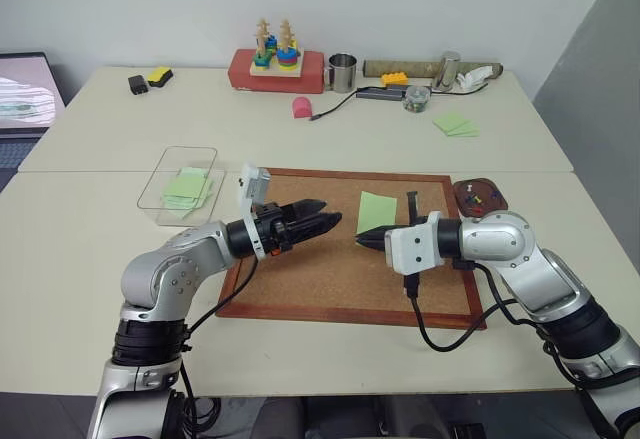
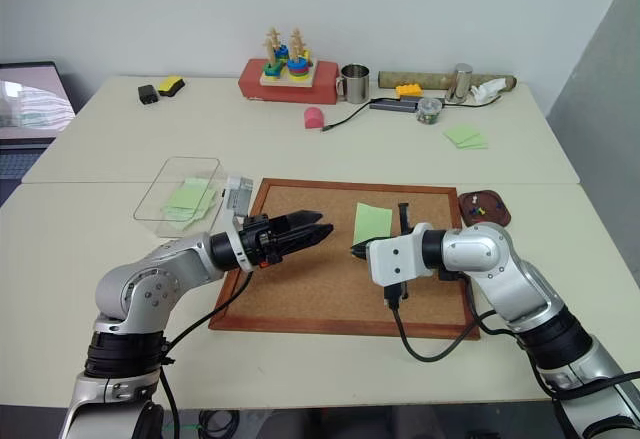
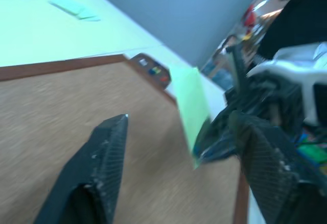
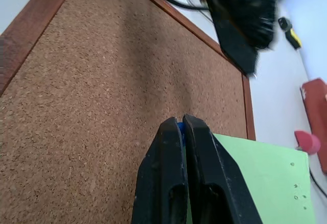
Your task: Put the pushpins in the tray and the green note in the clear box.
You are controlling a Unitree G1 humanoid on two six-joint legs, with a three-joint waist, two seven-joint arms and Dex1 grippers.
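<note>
1. Green note (image 1: pixel 377 210) pinched at its near edge in right gripper (image 1: pixel 362 240) jaws, lifted over the corkboard (image 1: pixel 330 279).
2. Left gripper (image 1: pixel 330 221) jaws spread, holding nothing, just left of the note.
3. Tray (image 1: pixel 480 199) right of corkboard; clear box (image 1: pixel 178 185) to its left on the counter (image 1: pixel 80 249).

Table (image 1: pixel 90 249): corkboard (image 1: pixel 330 279), clear box (image 1: pixel 170 174), tray (image 1: pixel 481 199).

The pushpins (image 1: pixel 481 197) in the tray (image 1: pixel 468 193) are too small to count.
</note>
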